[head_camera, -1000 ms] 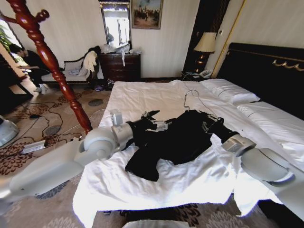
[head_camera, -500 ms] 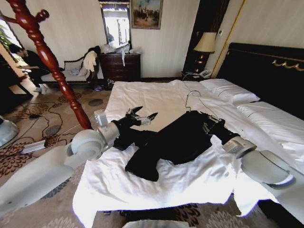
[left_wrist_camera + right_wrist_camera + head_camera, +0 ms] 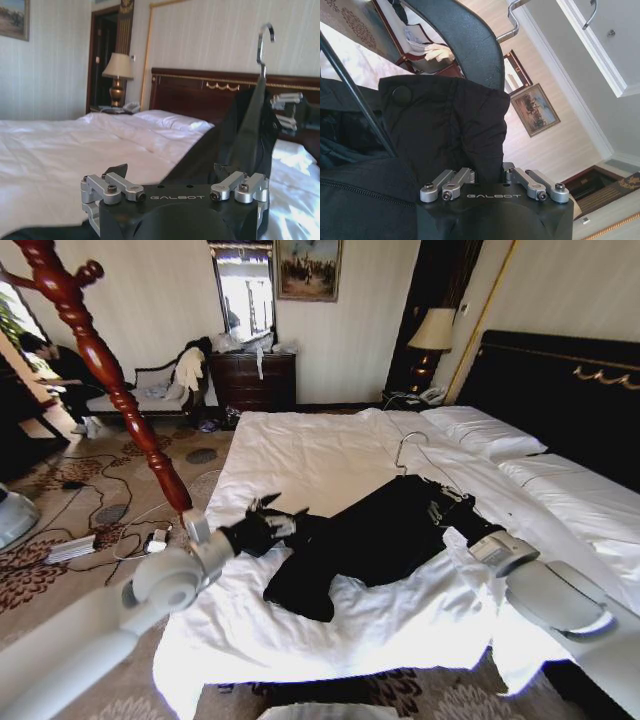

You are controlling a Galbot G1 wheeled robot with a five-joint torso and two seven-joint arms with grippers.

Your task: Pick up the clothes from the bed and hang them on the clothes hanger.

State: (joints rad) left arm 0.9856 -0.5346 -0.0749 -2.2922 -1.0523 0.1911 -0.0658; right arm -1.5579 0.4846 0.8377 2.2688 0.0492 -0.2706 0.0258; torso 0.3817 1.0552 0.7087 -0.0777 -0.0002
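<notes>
The black clothes (image 3: 380,535) lie spread across the white bed (image 3: 300,450), and the thin wire hook (image 3: 403,445) stands up at the collar. My right gripper (image 3: 438,502) is shut on the collar fabric (image 3: 440,115) just below that hook. My left gripper (image 3: 282,510) hovers open at the garment's left sleeve end, near the bed's left side, with nothing between its fingers. From the left wrist I see the raised collar (image 3: 240,135) and the hook (image 3: 265,37) beyond the open left gripper (image 3: 170,172). The red-brown clothes hanger (image 3: 95,360) stands left of the bed.
A black headboard (image 3: 560,390) and pillows (image 3: 485,435) bound the bed on the right. Cables and a power strip (image 3: 70,548) lie on the patterned carpet by the stand's base. A chair with pale garments (image 3: 170,380), a dresser (image 3: 255,380) and a lamp (image 3: 432,332) line the far wall.
My left gripper has come down and to the left, towards the bed's edge, fingers apart. The right gripper keeps its hold at the collar.
</notes>
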